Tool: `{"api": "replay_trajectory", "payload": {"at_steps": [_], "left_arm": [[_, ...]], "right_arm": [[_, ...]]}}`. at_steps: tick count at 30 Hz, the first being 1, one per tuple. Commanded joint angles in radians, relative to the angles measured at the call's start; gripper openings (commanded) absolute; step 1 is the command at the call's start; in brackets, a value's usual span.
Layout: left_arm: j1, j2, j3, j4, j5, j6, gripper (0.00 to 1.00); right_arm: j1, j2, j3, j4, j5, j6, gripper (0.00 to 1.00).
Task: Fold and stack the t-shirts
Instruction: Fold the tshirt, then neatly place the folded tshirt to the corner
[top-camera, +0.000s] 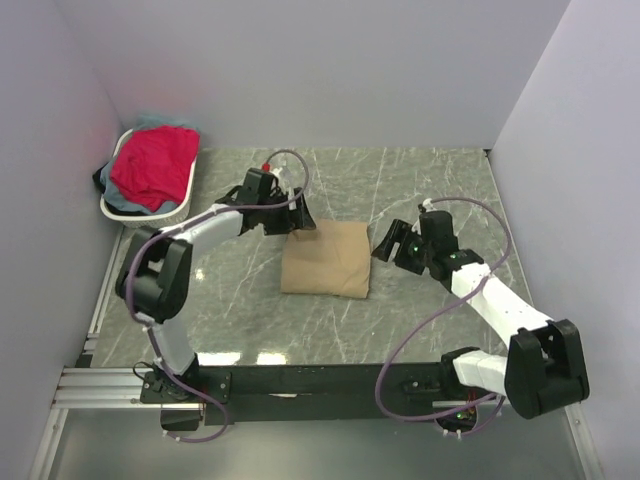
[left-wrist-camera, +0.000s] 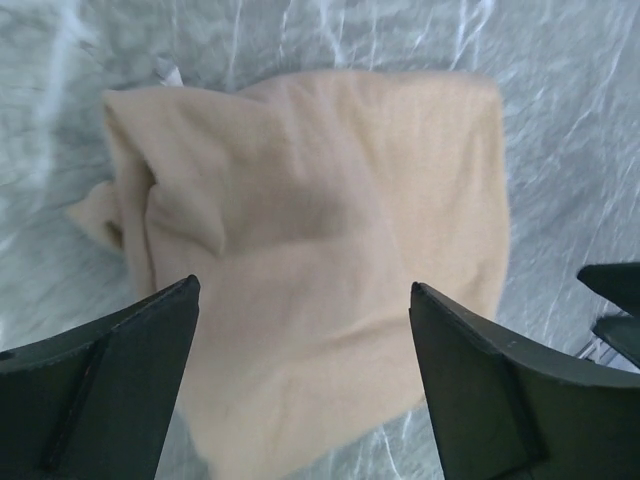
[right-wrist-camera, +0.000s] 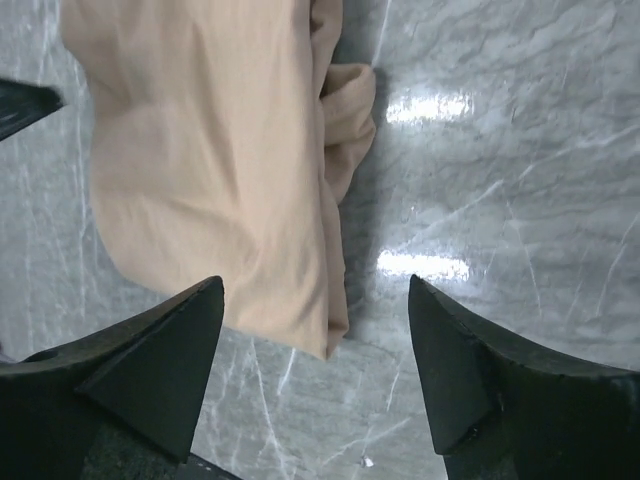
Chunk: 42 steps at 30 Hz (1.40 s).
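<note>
Now: the tan shirt (top-camera: 325, 260) lies folded into a rough rectangle on the table (top-camera: 420, 190), with nothing on top of it. The left claw (top-camera: 300, 222) hovers at its far left corner, jaws wide, holding nothing. The right claw (top-camera: 385, 243) sits just beside its right edge, jaws also wide and empty. The basket (top-camera: 190, 190) stands well off to the shirt's far left, with a red shirt (top-camera: 153, 165) heaped in it.

Judgement: this fold looks about finished, so 1 shirt is done. Both wrist views show a lump of cloth bulging from 1 edge. Tuck that lump under first. Then lift both claws straight up so no finger drags the fold open. This shirt probably forms the base of the stack, so a flat top matters.
</note>
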<state>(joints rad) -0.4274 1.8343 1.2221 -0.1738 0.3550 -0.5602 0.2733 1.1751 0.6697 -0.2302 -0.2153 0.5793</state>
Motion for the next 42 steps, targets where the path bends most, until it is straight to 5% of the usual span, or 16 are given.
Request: {"api": "replay_trajectory", "payload": {"at_steps": [1,7,14,26,42], "left_arm": [[0.003,-0.171,0.019,-0.050,-0.109,0.028,0.94],[-0.046,-0.397,0.037,-0.220,-0.529,0.008,1.00],[-0.070,-0.639,0.048,-0.360,-0.753,-0.015,0.99],[-0.076,-0.797,0.114,-0.553,-0.889,-0.044,0.99],[-0.093,-0.776,0.114,-0.549,-0.855,-0.053,0.99]], "right_arm": [[-0.048,0.066,0.083,0.045,-0.088,-0.022,0.81],[-0.017,0.124,0.295,-0.159,0.106,-0.116,0.79],[0.037,0.110,0.421,-0.316,0.323,-0.216,0.83],[0.037,0.098,0.387,-0.288,0.300,-0.260,0.87],[0.029,0.139,0.344,-0.196,0.136,-0.253,0.91]]}}
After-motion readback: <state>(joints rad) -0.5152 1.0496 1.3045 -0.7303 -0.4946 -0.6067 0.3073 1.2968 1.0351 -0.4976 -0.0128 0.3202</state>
